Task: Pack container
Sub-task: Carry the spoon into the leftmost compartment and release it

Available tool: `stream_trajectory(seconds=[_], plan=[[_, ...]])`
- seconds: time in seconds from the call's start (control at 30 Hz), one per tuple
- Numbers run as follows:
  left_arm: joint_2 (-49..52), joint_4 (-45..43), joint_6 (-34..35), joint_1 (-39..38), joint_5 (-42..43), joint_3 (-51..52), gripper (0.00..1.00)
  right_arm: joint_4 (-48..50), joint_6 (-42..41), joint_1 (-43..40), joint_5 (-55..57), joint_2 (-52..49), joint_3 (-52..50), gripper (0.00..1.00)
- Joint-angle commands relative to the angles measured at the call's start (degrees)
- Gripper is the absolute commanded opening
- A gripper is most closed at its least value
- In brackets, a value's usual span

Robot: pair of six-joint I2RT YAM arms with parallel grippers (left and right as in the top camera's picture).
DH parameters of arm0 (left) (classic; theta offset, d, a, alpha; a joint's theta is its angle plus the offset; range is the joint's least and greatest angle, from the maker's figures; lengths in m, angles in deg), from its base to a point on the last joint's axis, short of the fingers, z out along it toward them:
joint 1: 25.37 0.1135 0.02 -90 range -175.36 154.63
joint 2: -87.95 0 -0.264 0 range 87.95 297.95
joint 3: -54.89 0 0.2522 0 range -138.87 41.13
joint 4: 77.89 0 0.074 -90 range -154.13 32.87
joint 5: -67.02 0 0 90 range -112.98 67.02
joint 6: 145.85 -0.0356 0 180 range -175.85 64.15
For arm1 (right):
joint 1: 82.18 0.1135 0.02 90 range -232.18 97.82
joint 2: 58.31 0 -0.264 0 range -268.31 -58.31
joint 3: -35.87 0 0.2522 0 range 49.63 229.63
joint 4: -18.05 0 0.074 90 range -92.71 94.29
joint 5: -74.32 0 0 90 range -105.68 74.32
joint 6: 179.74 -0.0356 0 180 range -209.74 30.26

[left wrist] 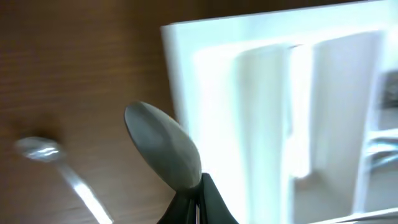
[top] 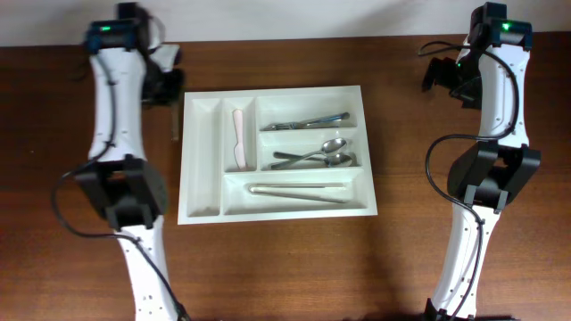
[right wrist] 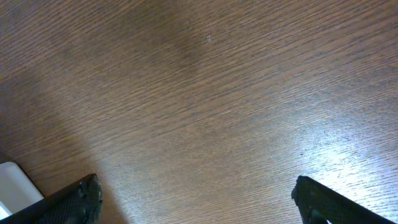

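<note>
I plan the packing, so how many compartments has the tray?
5 in the tray. Two narrow ones at the left: outer, inner. Three long ones at the right: top, middle, bottom. None looks hidden.

Two slim robot arms of the same build. The left arm [top: 116,98] and right arm [top: 500,89] have long, curved white shells for links, joined by bulky matte black blocks [top: 125,189] at the joints. Each has a black and blue unit at one end with a small green light [top: 107,28] glowing on top. Thin black cables [top: 53,209] loop out from the joints and back into the shells. Close up, the right jaws are black with a fine pebbled texture and squared tips; the left jaws are smooth, dark and tapered to a narrow point
</note>
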Motion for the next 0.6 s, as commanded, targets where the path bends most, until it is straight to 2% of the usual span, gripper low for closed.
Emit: stream_trajectory(seconds=[0.0,0.1,0.3,0.33,0.4,0.43,0.57], plan=[[-1.0,-1.3,9.7,-3.2,-2.9,0.9,0.02,0.0,-0.7,0.1,0.1,-0.2,1.0,0.99],[-1.0,-2.2,12.9,-5.1,-5.8,2.8,0.02,0.0,-0.7,0.1,0.1,-0.2,1.0,0.99],[-1.0,-3.0,15.2,-5.8,-5.9,6.6,0.02,0.0,-0.7,0.1,0.1,-0.2,1.0,0.99],[-1.0,-3.0,15.2,-5.8,-6.0,7.0,0.11,0.0,-0.7,0.1,0.1,-0.2,1.0,0.99],[-1.0,-3.0,15.2,-5.8,-6.0,7.2,0.43,0.0,-0.7,0.1,0.1,-0.2,1.0,0.99],[-1.0,-3.0,15.0,-5.8,-6.0,7.2,0.52,0.0,-0.7,0.1,0.1,-0.2,1.0,0.99],[-1.0,-3.6,15.0,-5.4,-7.3,7.1,0.59,0.0,-0.7,0.1,0.1,-0.2,1.0,0.99]])
